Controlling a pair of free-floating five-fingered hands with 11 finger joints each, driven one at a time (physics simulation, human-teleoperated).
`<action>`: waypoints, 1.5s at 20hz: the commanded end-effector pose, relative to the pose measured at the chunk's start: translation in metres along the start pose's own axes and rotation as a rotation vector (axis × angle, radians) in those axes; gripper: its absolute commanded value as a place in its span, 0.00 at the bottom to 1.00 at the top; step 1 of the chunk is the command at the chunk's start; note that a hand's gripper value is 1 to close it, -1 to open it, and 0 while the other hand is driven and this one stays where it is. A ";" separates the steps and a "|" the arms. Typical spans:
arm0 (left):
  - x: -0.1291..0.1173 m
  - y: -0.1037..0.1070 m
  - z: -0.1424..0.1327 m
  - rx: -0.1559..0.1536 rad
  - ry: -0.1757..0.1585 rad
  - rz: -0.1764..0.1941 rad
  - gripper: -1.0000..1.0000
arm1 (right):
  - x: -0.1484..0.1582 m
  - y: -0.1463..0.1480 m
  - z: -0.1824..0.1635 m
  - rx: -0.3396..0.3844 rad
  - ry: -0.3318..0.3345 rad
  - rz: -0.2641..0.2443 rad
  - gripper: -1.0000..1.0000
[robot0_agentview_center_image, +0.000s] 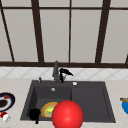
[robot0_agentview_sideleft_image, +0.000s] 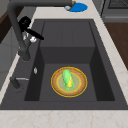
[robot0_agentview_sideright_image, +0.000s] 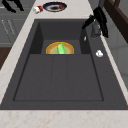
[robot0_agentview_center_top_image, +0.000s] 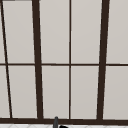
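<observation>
At the sink's (robot0_agentview_sideleft_image: 62, 106) back edge: my right hand (robot0_agentview_center_image: 65, 72) against the faucet (robot0_agentview_center_image: 56, 71), fingers spread, clasping nothing.
Front-left corner: left hand (robot0_agentview_center_image: 34, 114) hovering; grip I cannot tell.
Left basin: plate (robot0_agentview_sideleft_image: 56, 86) flat, cradling corn (robot0_agentview_sideleft_image: 67, 79).
Front edge: red ball (robot0_agentview_center_image: 67, 114).

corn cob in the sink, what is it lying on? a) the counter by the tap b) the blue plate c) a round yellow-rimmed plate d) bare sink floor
c: in the left side view the corn lies on the round yellow-rimmed plate in the deep basin of the sink; the right hand is up at the tap, apart from it.
</observation>
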 end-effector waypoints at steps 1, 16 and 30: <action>0.000 0.000 0.000 0.000 0.000 0.000 0.50 | 0.003 -0.004 -0.003 0.108 -0.023 0.063 0.00; 0.000 0.000 0.000 0.000 0.000 0.000 0.50 | -0.002 -0.007 -0.022 0.211 -0.134 0.125 0.00; 0.000 0.000 0.000 0.000 0.000 0.000 0.50 | -0.015 -0.020 -0.025 0.211 -0.357 0.094 0.00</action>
